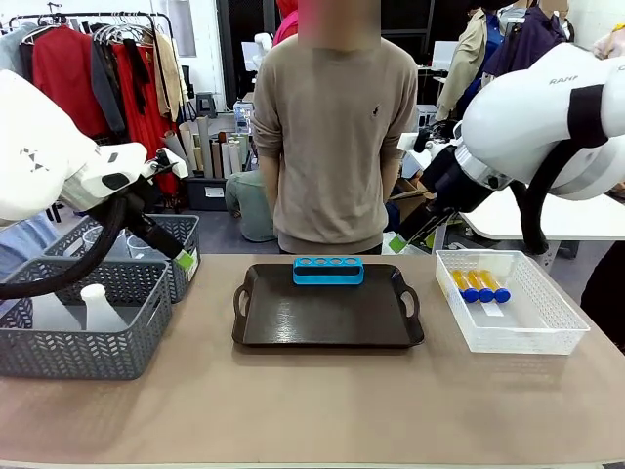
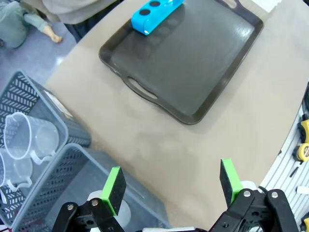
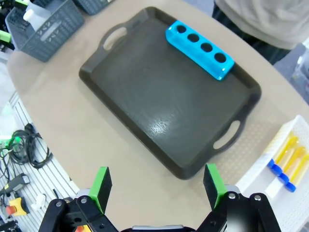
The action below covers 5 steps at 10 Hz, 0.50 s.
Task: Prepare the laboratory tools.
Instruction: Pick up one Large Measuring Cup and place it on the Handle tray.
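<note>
A blue four-hole rack [image 1: 328, 270] lies at the far edge of a black tray [image 1: 327, 322] in the middle of the table, its holes empty. Three blue-capped yellow tubes [image 1: 480, 286] lie in the white mesh basket on the right. Two translucent white flasks stand in the near grey basket, and clear beakers [image 2: 29, 137] sit in the one behind it. My left gripper [image 1: 181, 256] hovers open above the grey baskets. On the right, my other gripper [image 1: 405, 237] hangs open over the table's far edge, holding nothing. The rack [image 3: 199, 48] and tubes [image 3: 285, 159] lie ahead of it.
Two grey woven-pattern baskets [image 1: 73, 332] stand at the left edge, and the white mesh basket [image 1: 547, 327] at the right. A person [image 1: 332, 127] stands behind the tray with hands out of sight. Bare tabletop runs along the near side.
</note>
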Motion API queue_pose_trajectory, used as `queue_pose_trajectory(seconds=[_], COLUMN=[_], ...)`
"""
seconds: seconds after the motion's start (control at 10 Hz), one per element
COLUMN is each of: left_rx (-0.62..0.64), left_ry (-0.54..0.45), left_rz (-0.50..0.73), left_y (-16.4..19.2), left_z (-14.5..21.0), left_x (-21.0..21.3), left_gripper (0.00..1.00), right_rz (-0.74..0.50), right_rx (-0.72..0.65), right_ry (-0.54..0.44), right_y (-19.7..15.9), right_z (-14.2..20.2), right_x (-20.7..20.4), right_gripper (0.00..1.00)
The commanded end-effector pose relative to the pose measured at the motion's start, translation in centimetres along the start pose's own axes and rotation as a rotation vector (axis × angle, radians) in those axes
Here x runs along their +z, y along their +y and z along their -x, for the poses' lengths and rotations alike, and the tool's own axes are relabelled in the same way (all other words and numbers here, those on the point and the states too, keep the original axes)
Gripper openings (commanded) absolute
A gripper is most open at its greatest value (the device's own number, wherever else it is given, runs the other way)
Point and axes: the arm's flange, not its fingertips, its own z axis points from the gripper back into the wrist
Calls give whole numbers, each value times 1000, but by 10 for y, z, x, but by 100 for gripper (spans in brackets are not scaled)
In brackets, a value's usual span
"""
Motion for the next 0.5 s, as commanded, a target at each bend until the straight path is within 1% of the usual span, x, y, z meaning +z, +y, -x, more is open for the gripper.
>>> queue_pose_trajectory(seconds=[0.0,0.1,0.2,0.3,0.4], left_rx=[-1,-50,-38,-46,-61], left_ry=[-3,11,13,18,3], left_rz=[0,47,47,36,48], left_y=[0,-5,-2,-1,-5], left_z=[-1,0,1,0,-5], left_x=[1,19,40,57,75], left_gripper=[100,100,100,100,100], right_rz=[0,-23,-43,-73,-84], right_rx=[-6,24,57,72,83], right_ry=[-6,-26,-53,-63,-74], right_y=[-3,-1,2,3,4], right_z=[0,-3,-5,-7,-7], right_x=[2,21,42,61,83], right_gripper=[100,100,100,100,100])
